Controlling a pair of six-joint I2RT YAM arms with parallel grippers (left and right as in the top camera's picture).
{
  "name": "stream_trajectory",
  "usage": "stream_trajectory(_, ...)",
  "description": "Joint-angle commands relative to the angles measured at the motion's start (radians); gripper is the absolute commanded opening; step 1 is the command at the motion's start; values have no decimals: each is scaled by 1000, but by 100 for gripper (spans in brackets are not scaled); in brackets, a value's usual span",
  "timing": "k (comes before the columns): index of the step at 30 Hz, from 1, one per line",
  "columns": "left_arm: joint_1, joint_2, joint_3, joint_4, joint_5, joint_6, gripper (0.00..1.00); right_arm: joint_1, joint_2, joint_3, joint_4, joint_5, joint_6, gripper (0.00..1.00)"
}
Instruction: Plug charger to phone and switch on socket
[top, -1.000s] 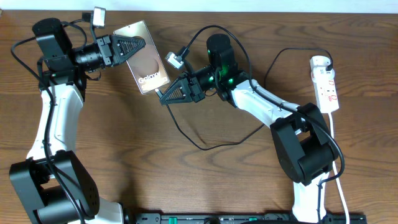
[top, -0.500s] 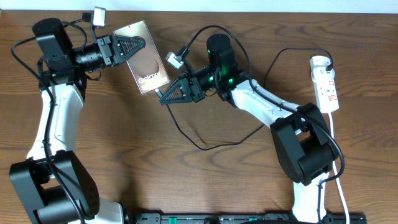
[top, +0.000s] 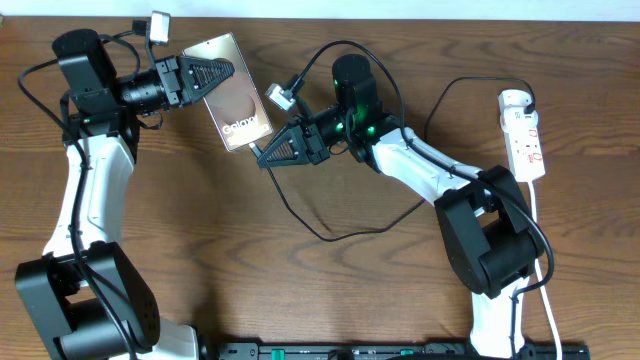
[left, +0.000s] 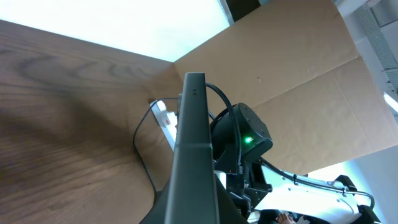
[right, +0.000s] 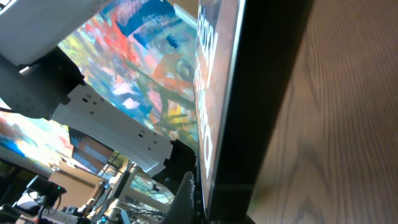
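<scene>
The phone is a tan-screened slab with "Galaxy" text, held off the table at the back left. My left gripper is shut on its upper side; in the left wrist view the phone's dark edge rises from between the fingers. My right gripper is shut at the phone's lower end, where the black charger cable comes out of it. The plug tip is hidden. In the right wrist view the phone's edge fills the frame just past the fingers. The white socket strip lies at the far right.
The charger cable loops across the middle of the table and up to the socket's rounded end. The socket's white cord runs down the right side. The right arm's base stands front right. The socket also shows far off in the left wrist view.
</scene>
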Motion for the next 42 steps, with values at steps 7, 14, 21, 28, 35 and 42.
stream_trajectory(7,-2,-10,2,0,32,14,8,-1,-29,9,9,-2,-16,1)
stream_trajectory(14,20,-10,2,0,33,5,7,-1,-29,9,9,-5,-17,1)
stream_trajectory(21,38,-10,2,0,35,-5,8,-1,-29,9,9,-5,-17,1)
stream_trajectory(28,43,-10,2,0,35,-5,7,-1,-29,9,9,-6,-17,1)
stream_trajectory(35,95,-10,2,0,36,-32,8,-2,-29,9,5,-5,-16,1)
stream_trajectory(42,180,-10,2,0,87,-56,7,-18,-29,9,-79,57,-16,1)
